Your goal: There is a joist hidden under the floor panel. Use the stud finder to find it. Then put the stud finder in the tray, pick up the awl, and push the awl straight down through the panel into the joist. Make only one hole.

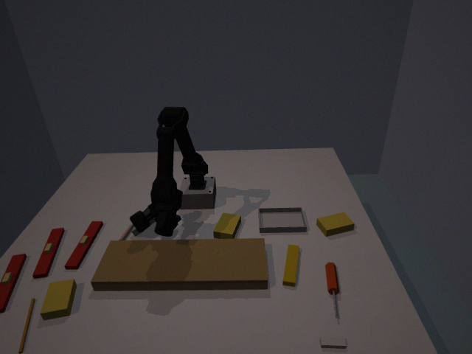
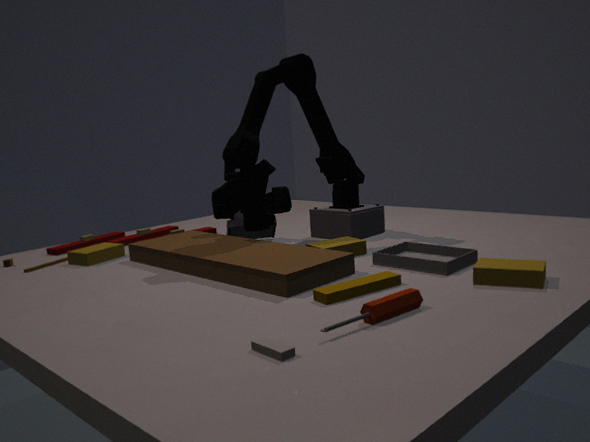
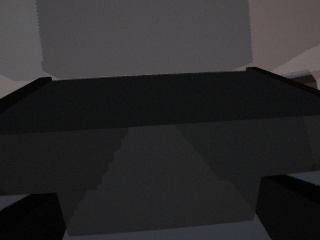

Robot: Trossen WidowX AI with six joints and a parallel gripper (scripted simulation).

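My gripper is shut on the stud finder, a wide dark block that fills the wrist view between the fingers. It is low, just behind the left part of the back edge of the brown floor panel. The arm hides the stud finder in the top view. The joist is hidden. The grey tray stands right of the panel, towards the back. The awl lies right of the panel, its orange handle towards the back and its shaft forward.
Yellow blocks lie behind the panel, right of the tray and front left. A yellow bar lies between panel and awl. Several red bars lie left. A thin stick and a small white block lie in front.
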